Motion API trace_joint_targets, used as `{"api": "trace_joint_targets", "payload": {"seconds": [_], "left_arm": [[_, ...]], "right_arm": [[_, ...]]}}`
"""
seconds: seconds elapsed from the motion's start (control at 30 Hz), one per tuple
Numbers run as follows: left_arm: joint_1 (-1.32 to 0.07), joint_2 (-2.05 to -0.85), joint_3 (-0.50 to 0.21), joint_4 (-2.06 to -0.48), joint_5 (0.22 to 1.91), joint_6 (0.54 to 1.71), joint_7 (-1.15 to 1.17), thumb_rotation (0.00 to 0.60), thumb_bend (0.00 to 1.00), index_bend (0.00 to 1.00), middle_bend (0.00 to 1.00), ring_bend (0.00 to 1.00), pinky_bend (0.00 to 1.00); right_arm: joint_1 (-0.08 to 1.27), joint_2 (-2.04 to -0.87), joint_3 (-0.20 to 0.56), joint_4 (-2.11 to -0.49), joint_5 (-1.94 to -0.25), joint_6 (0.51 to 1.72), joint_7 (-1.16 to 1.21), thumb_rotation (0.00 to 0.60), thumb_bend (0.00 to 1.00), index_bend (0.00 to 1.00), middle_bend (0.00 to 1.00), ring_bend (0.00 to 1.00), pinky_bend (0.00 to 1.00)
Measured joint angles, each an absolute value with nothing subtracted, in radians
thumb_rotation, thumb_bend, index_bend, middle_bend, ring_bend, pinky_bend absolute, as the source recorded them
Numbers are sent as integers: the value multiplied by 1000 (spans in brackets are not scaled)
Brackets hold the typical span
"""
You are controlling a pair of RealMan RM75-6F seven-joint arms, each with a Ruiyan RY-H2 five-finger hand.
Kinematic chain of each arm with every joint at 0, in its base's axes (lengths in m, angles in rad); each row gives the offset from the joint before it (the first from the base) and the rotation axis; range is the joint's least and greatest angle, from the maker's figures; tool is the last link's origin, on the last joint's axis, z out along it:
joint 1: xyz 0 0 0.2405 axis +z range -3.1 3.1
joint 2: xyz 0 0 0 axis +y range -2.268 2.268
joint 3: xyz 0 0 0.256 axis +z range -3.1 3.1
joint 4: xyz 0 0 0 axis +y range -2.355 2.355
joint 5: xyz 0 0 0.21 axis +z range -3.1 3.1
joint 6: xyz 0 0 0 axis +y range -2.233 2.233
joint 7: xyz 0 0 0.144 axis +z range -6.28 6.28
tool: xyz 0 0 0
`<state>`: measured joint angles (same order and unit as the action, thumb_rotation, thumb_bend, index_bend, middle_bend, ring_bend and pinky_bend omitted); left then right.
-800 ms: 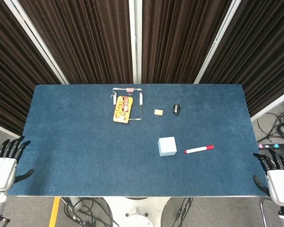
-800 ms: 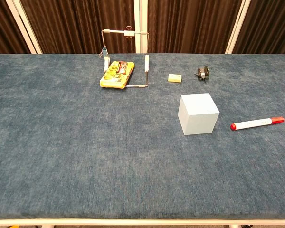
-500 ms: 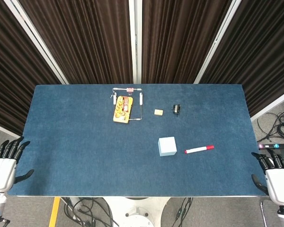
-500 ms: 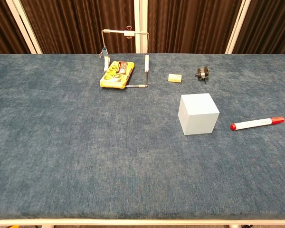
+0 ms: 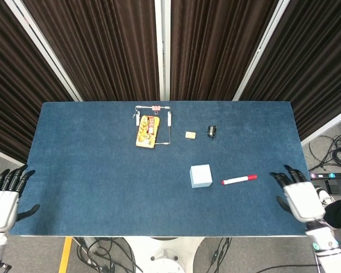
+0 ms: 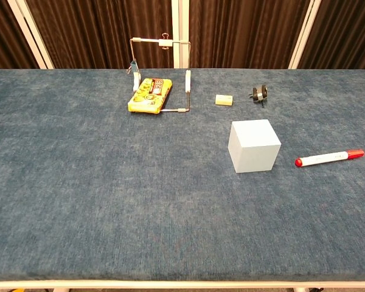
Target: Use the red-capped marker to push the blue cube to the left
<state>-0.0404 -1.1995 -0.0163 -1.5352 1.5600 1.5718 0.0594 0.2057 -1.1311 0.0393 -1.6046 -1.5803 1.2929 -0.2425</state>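
Your left hand (image 5: 3, 202): off the table's (image 5: 102, 199) near-left corner, fingers spread, holding nothing. Your right hand (image 5: 300, 199): above the table's near-right corner, fingers apart and pointing toward its far edge, empty, wrist trailing off the near-right edge.

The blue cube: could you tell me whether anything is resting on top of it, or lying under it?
Nothing rests on the blue cube; its top face is bare in both views. It sits flat on the table, so whatever lies beneath it is covered.

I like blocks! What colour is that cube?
Pale blue; the cube shows best in the chest view.
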Motion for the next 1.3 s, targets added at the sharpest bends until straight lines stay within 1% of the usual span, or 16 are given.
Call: {"api": "trace_joint_targets", "payload": {"seconds": [0.13,0.23,0.43,0.63,0.87,1.13,1.23,1.3], "left_arm": [[-38,-1193,-17,-1545,1550,1567,65,600,67,216,184,133,96],[-40,-1188,-20,-1559,1540,1558,77,600,67,216,184,133,96],[-35,-1191,-16,-1552,1530,1551,78,600,67,216,184,133,96],[-32,-1193,-17,-1552,1522,1548,78,600,67,216,184,133,96],[-33,-1198,-18,-1542,1520,1544,72,600,67,216,184,133,96],[-32,-1203,-19,-1529,1518,1541,59,600,66,216,184,133,96],[-31,-1205,-19,-1526,1516,1541,55,600,67,216,184,133,96],[-31,-1207,-19,-1523,1516,1541,53,600,67,216,184,133,96]], "right_arm": [[290,-1226,63,-1534,-1532,1169,-313,600,143,232,316,87,194],[337,-1303,75,-1463,-1502,1110,-344,600,143,252,324,88,194],[402,-1429,86,-1321,-1466,1043,-378,600,147,295,349,90,194],[444,-1521,86,-1203,-1454,1012,-378,600,164,376,401,102,194],[464,-1573,77,-1130,-1450,1007,-348,600,176,444,459,124,194],[475,-1600,68,-1091,-1438,1002,-333,600,179,474,471,125,195],[477,-1606,63,-1082,-1435,1000,-327,600,201,483,476,125,195],[478,-1609,61,-1077,-1434,1000,-322,600,236,500,481,134,199]]}}
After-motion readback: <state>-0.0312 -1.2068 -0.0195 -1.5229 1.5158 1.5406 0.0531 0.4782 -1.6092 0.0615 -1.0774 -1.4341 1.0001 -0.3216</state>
